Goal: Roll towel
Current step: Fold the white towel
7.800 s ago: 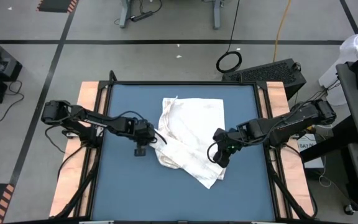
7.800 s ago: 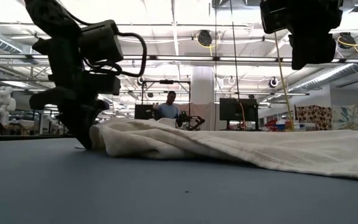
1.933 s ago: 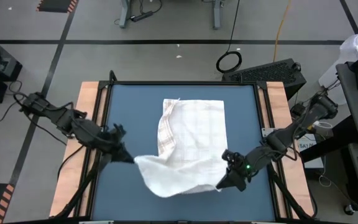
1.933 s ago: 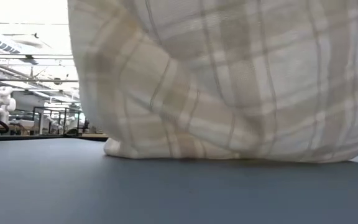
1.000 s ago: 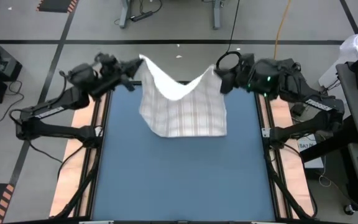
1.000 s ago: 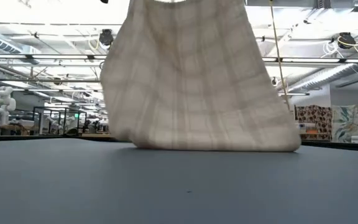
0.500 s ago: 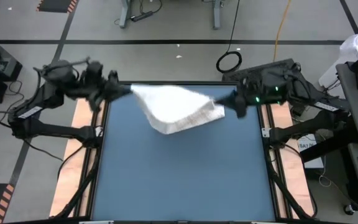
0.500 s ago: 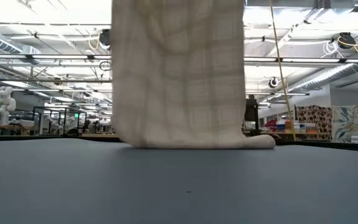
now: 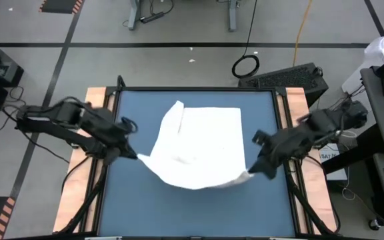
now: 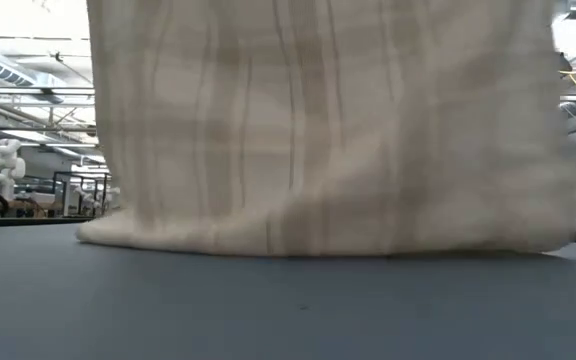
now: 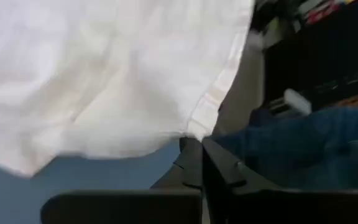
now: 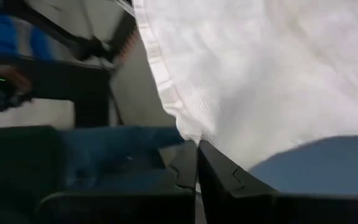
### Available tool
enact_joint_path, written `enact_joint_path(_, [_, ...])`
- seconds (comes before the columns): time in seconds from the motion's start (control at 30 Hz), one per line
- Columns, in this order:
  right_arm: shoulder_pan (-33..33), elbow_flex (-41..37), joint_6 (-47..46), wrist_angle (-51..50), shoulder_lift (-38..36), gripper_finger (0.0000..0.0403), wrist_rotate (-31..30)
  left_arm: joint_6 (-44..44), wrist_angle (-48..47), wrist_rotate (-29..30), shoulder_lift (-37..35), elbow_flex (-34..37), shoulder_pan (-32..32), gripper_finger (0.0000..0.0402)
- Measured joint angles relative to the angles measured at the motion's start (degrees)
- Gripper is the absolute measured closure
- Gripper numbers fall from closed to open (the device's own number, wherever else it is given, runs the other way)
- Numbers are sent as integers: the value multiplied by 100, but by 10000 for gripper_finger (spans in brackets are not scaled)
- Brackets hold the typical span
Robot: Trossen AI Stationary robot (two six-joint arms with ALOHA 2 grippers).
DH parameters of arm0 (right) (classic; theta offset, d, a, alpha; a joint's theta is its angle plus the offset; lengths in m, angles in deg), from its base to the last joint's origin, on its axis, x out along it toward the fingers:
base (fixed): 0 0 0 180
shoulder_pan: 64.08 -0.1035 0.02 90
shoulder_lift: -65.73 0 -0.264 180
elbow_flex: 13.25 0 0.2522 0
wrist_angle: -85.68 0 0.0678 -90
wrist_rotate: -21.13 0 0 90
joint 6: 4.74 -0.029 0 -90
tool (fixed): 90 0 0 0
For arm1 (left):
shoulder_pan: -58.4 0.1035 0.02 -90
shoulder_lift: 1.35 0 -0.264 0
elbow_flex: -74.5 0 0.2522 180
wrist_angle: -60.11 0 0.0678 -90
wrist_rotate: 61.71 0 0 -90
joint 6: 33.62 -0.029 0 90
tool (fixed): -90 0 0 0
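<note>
left gripper clenched tight on one corner of the towel, over the table's left side near its middle; in the left wrist view the fingers are pressed together w/ the towel's hemmed edge pinched at their tips. right gripper likewise clenched on the opposite corner, over the right side of the blue table; right wrist view shows the fingers shut on the hem. towel spans btwn the two grippers, its near edge lifted and sagging in a curve, the far part lying flat on the table w/ one far corner folded over. low view: cloth hangs as a curtain, bottom fold touching the tabletop.
</note>
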Motion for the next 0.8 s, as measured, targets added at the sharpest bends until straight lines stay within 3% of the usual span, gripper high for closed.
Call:
enact_joint_path(0.17, [-309,0,-63,-41,607,403,-65,98,235,88,171,741,-351,401])
enact_joint_path(0.33, [-550,0,-204,27,1153,403,574,691,473,-285,209,1267,-787,401])
enact_joint_path(0.6, [-888,0,-42,23,1849,403,754,1481,656,-392,252,1777,-1500,402])
enact_joint_path(0.8, [-983,0,-203,171,2155,389,797,1805,797,-90,344,1937,-1670,379])
